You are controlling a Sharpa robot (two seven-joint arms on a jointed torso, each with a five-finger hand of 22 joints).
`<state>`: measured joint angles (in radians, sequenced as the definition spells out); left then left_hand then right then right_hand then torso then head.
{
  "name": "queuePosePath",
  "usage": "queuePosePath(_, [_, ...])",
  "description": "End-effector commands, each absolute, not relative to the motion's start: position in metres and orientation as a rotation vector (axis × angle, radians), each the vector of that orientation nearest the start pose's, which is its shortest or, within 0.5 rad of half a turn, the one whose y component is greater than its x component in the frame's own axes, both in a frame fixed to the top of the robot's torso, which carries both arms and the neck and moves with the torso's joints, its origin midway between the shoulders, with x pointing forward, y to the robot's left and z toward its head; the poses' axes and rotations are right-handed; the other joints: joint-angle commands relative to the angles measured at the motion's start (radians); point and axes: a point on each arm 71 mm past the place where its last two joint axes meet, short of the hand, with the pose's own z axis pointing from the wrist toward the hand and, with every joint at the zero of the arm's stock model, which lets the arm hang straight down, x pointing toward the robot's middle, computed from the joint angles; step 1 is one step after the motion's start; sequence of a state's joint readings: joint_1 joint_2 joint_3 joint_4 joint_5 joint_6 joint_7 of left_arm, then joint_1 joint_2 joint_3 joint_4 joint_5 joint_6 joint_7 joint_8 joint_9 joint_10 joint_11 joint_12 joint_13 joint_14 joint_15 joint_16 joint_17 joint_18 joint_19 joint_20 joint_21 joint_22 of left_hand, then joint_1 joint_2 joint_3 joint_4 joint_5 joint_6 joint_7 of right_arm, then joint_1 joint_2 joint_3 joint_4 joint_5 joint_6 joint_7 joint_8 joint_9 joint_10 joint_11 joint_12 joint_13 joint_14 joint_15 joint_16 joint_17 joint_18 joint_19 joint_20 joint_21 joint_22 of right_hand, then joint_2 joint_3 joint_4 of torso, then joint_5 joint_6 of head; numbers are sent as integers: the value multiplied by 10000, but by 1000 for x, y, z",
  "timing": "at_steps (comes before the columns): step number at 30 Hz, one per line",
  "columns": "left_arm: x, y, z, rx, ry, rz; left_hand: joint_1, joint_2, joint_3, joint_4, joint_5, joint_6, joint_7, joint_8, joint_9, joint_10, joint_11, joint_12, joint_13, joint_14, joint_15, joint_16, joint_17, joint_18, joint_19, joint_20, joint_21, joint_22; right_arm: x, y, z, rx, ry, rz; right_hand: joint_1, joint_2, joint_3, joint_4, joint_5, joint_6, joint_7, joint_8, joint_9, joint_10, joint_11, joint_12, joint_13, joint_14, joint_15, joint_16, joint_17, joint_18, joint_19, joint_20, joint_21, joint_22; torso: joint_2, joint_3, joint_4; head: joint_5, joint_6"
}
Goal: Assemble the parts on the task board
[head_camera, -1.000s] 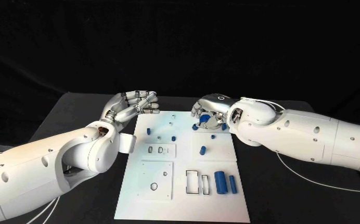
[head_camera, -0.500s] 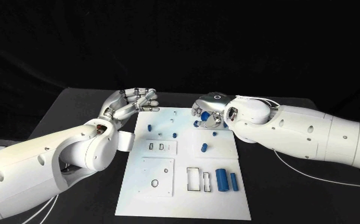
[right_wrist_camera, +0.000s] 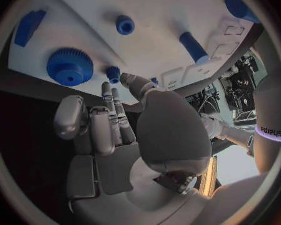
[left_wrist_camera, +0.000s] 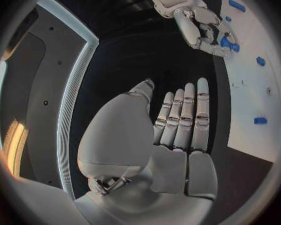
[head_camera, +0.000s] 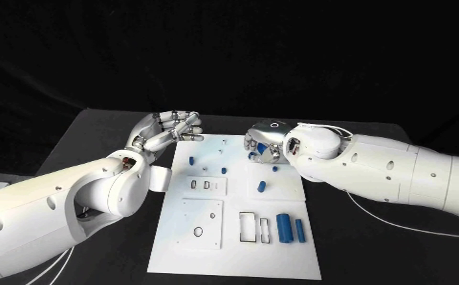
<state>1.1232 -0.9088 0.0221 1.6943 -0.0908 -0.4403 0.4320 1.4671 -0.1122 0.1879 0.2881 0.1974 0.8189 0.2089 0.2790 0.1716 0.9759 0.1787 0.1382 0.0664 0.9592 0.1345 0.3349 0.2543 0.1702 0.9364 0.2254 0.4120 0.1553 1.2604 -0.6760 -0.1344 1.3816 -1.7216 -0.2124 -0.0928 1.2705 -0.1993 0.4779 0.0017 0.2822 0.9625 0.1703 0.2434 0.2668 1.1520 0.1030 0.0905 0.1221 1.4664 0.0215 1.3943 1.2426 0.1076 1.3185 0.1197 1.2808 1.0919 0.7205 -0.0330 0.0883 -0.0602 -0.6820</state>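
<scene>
The white task board (head_camera: 239,248) lies in the middle of the table. My right hand (head_camera: 264,140) hovers over its far right corner with nothing in its fingers. A blue gear (right_wrist_camera: 70,66) lies on the board just beyond its fingers (right_wrist_camera: 109,110), and a small blue peg (right_wrist_camera: 113,74) stands at their tips. My left hand (head_camera: 173,129) is raised off the board's far left corner, fingers straight and side by side, holding nothing. Two blue cylinders (head_camera: 284,227) lie near the board's right edge, and a blue peg (head_camera: 261,186) stands mid-board.
More small blue parts (head_camera: 192,160) stand on the board's far half. A blue block (right_wrist_camera: 29,27) lies beside the gear. Cut-out slots (head_camera: 248,227) and recessed plates (head_camera: 203,184) mark the board's near half. Black table runs along both sides of the board.
The whole picture has shifted slightly. My left hand's fingers have stayed as they were. My right hand has stayed over the far right corner of the board.
</scene>
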Motion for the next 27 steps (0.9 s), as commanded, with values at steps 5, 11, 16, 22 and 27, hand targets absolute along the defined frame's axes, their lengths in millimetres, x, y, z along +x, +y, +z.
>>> queuePosePath(5, [454,195,-171,-10408,13791,-15781,-5,-92,0,9,-51,-24,253,-37,-16,-40,34,-36,1,-60,-16,-45,14,123,89,14,34,11,503,-150,-205,-5600,16937,4827,155,192,377,-28,-17,300,-82,153,121,322,-90,125,27,466,-60,114,18,-182,131,-29,231,310,90,2,37,-23,-15])
queuePosePath(11, [454,195,-172,-10447,13837,-15766,-7,-74,8,6,-47,-30,261,-43,-17,-61,42,-64,-1,-75,-11,-57,24,121,94,13,44,12,504,-152,-206,-5524,16993,4779,227,282,604,-57,-112,405,-136,218,214,462,-144,124,27,461,-102,159,23,-226,234,-64,425,604,127,-11,60,-30,5])
queuePosePath(16, [454,196,-172,-10463,13851,-15746,-7,-74,8,6,-47,-30,261,-43,-17,-61,42,-64,-1,-75,-11,-57,24,121,94,13,44,12,505,-153,-206,-5456,16934,4757,321,362,762,-119,-172,462,-160,267,285,538,-173,120,32,461,-129,191,37,-245,271,-82,514,739,140,-10,86,-24,-6])
queuePosePath(22, [455,197,-172,-10484,13876,-15723,6,-62,20,-2,-42,-39,266,-49,-20,-74,47,-82,-2,-80,-9,-63,32,119,96,12,50,13,505,-154,-205,-5366,16753,4741,462,439,995,-260,-414,467,-158,300,379,581,-182,85,33,451,-140,214,21,-244,242,-101,552,791,166,-17,90,-44,28])
queuePosePath(27, [455,197,-172,-10495,13896,-15714,10,-62,22,-6,-42,-53,273,-58,-23,-88,53,-97,-3,-84,-7,-66,37,118,96,12,54,13,506,-154,-204,-5335,16673,4690,525,460,1087,-334,-454,473,-155,316,419,604,-185,76,36,456,-145,244,55,-262,279,-99,618,897,173,-24,94,-55,48])
